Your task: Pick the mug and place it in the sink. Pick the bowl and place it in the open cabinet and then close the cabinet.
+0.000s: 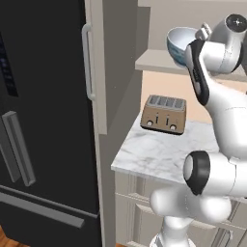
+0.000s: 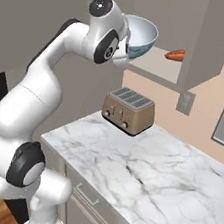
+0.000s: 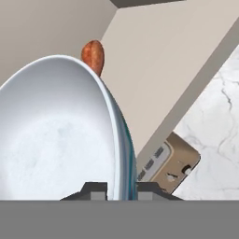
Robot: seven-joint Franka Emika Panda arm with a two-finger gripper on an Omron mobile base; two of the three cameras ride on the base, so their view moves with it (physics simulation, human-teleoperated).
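Left base view: the bowl (image 1: 179,44) is held high at the cabinet (image 1: 159,60) shelf edge, lifted there, I judge, to go inside. Right base view: it tilts beside the wrist, above the toaster (image 2: 128,111), with an orange-brown food item (image 2: 175,54) on the shelf. Hand view: the gripper (image 3: 113,189) pinches the bowl's rim, one fingertip (image 3: 95,190) inside, one outside

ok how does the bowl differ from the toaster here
The bowl is round, white inside with a blue outside; the toaster is boxy and tan with a grey slotted top. The bowl is tilted, held at its rim by the pincer up at the open cabinet; the toaster stands flat on the marble counter below it. Neither has anything in it.
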